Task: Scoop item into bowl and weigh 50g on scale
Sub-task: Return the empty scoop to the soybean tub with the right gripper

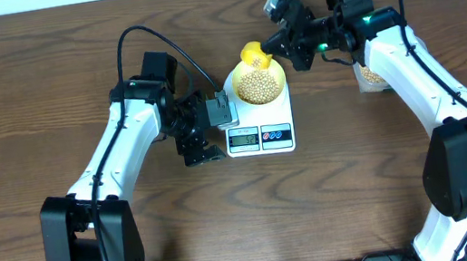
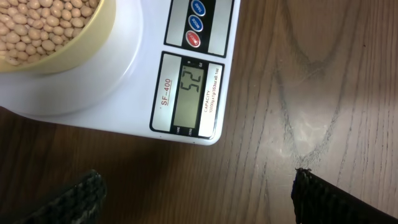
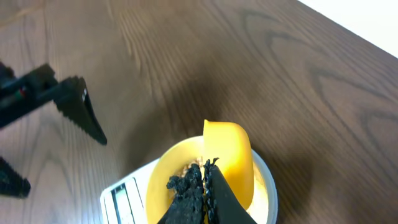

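The white scale (image 1: 260, 136) stands mid-table with the pale yellow bowl (image 1: 273, 72) on its platform. The bowl is heaped with tan beans (image 1: 258, 83). In the left wrist view the scale's display (image 2: 189, 93) reads 52, with the bowl (image 2: 93, 43) and beans (image 2: 37, 28) at top left. My right gripper (image 1: 284, 48) is shut on the bright yellow scoop (image 1: 253, 54), held over the bowl's far rim. The right wrist view shows the gripper (image 3: 205, 186), scoop (image 3: 231, 152), bowl (image 3: 158, 186) and scale (image 3: 121, 196). My left gripper (image 1: 207, 134) is open and empty, just left of the scale, fingers wide (image 2: 199, 205).
A clear container (image 1: 370, 75) with more beans sits at the right, mostly hidden under my right arm. The left gripper's fingers also show in the right wrist view (image 3: 78, 106). The bare wooden table (image 1: 46, 102) extends all around.
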Controlling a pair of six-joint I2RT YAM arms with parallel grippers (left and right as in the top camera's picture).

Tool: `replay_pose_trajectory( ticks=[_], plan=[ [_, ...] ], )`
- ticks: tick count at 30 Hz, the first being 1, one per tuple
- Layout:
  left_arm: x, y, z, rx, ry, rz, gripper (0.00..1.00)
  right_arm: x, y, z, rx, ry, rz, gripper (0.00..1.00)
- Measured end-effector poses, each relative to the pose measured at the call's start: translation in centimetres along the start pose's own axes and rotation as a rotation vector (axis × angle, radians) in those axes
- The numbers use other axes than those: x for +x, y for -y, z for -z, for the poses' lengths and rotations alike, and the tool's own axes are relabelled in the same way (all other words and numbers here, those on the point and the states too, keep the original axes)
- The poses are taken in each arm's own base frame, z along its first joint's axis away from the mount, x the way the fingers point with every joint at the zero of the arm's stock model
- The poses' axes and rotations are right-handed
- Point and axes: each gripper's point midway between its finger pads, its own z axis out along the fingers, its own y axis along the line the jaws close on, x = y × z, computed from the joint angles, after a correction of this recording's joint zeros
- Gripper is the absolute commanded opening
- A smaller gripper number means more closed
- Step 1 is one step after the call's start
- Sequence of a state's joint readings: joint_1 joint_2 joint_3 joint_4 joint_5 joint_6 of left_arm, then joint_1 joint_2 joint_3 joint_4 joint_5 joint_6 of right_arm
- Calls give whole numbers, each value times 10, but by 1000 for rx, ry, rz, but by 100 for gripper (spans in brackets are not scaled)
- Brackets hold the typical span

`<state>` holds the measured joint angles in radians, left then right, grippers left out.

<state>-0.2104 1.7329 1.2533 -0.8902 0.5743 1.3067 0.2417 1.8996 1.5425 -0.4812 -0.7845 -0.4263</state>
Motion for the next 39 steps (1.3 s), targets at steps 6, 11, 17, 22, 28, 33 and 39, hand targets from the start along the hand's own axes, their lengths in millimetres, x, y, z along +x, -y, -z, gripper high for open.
replay_pose_trajectory(
  ticks=[6, 11, 17, 22, 28, 33, 39],
  plan=[
    [0, 0, 0, 0, 0, 0, 97, -9, 7, 3, 17, 38, -185, 1],
    [0, 0, 0, 0, 0, 0, 98, -10, 19, 22, -22, 86, -389, 1],
    [0, 0, 0, 0, 0, 0, 98, -6, 40, 62, -83, 157, -579, 1],
    [0, 0, 0, 0, 0, 0, 98, 24, 68, 104, -48, 169, -788, 1],
    [0, 0, 0, 0, 0, 0, 98, 65, 89, 148, 14, 168, -1021, 1],
    [0, 0, 0, 0, 0, 0, 98, 105, 99, 171, 134, 107, -1180, 1],
    [0, 0, 0, 0, 0, 0, 97, 146, 116, 186, 353, 2, -1235, 1]
  ],
)
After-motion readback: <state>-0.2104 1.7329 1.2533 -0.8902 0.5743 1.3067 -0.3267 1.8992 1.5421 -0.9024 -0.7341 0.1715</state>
